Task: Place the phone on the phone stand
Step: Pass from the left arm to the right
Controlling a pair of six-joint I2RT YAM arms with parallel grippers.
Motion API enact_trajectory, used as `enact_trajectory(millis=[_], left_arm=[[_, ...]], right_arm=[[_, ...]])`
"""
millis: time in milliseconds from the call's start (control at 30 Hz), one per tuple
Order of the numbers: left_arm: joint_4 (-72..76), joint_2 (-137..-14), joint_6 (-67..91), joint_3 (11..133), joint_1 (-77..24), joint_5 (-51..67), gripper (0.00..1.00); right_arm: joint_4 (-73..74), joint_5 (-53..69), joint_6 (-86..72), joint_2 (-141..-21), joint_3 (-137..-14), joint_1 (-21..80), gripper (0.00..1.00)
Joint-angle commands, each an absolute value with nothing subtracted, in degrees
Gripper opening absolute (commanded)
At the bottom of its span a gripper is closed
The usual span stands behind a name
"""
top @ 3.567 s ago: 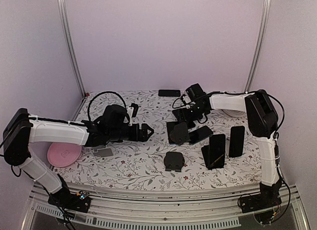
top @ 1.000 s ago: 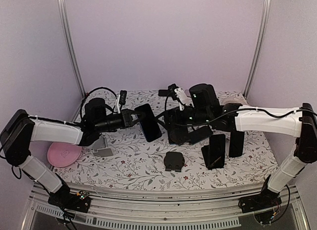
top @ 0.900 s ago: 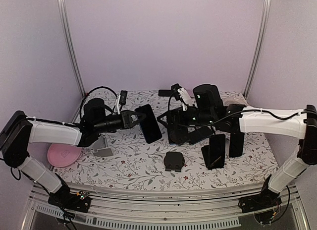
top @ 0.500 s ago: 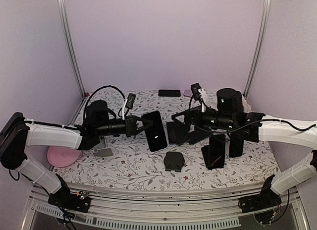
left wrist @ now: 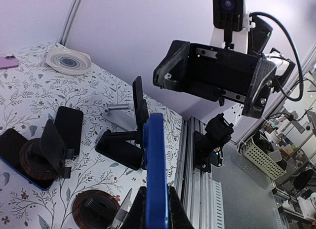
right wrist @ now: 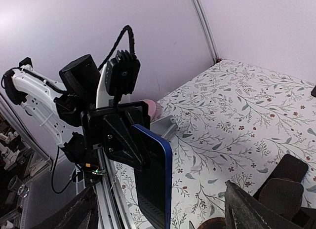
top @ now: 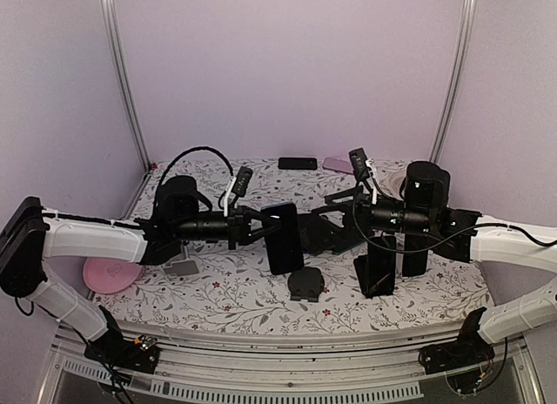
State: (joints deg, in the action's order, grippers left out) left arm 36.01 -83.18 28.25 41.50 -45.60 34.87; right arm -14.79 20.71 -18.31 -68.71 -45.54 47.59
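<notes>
One round stand (top: pixel 305 284) sits nearest on the counter (top: pixel 235 304). At its 11 o'clock, the left fingers (top: pixel 251 227) clamp one blue-edged phone (top: pixel 283 239), held on end. At 1 o'clock the right fingers (right wrist: pixel 249 209) are spread wide, holding nothing. One pink plate (top: pixel 109 273) lies at 9 o'clock. At the far edge are one black phone (top: pixel 298 164), one pink phone (top: pixel 338 164) and one white plate (left wrist: pixel 69 61).
</notes>
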Motion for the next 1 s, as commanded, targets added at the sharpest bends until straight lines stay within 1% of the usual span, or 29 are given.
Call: enact_trajectory(millis=[0, 233, 600, 700, 900, 967], left_arm=[[38.14, -83.66, 25.94, 44.13, -46.93, 37.28, 0.0], [38.03, -85.8, 25.53, 45.6, -47.98, 38.23, 0.0], [39.7, -86.9, 25.97, 46.13, -48.26, 40.21, 0.0], [39.83, -87.38, 26.01, 46.52, -48.28, 40.8, 0.0], [39.96, -88.26, 26.1, 47.22, -48.42, 42.18, 0.0], [39.95, -88.54, 26.02, 47.35, -48.36, 42.42, 0.0]], right_arm=[[-18.86, 27.6, -17.51, -67.48, -44.18, 47.31, 0.86], [-20.45, 31.69, -17.31, -69.46, -43.5, 47.3, 0.72], [-22.81, 37.36, -18.03, -72.26, -43.29, 47.29, 0.58], [-23.28, 38.87, -18.19, -72.67, -43.49, 47.33, 0.52], [-23.53, 41.45, -18.19, -73.83, -44.03, 47.29, 0.38], [-23.49, 42.18, -18.03, -74.2, -44.27, 47.31, 0.36]])
